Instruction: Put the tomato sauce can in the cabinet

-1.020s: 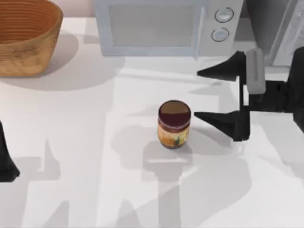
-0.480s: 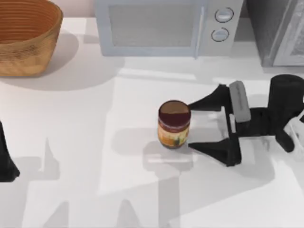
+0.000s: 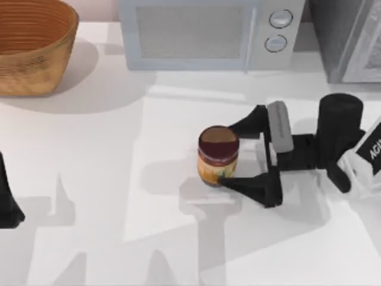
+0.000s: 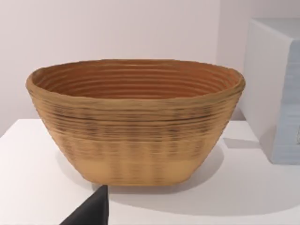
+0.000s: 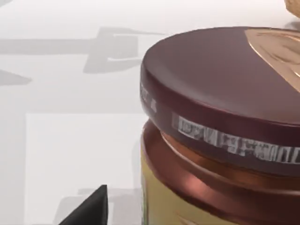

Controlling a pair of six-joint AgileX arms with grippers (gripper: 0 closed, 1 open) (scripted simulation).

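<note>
- The tomato sauce can point(image 3: 218, 156) stands upright on the table point(image 3: 119, 238), in front of the microwave point(image 3: 205, 33); its long axis is vertical.
- Our right gripper point(image 3: 229, 156) lies just right of the can, its 2 fingers spread, 1 on the microwave side of the can and 1 on the near side.
- The fingertips point(image 3: 225, 182) reach past the can's right edge; we cannot tell whether they touch it.
- In the right wrist view the can point(image 5: 220, 131) is very close.
- The cabinet point(image 3: 351, 36) stands right of the microwave, beyond the right arm.
- Our left arm point(image 3: 7, 199) is parked far left of the can, so we judge the right arm to be the grasping arm.
</note>
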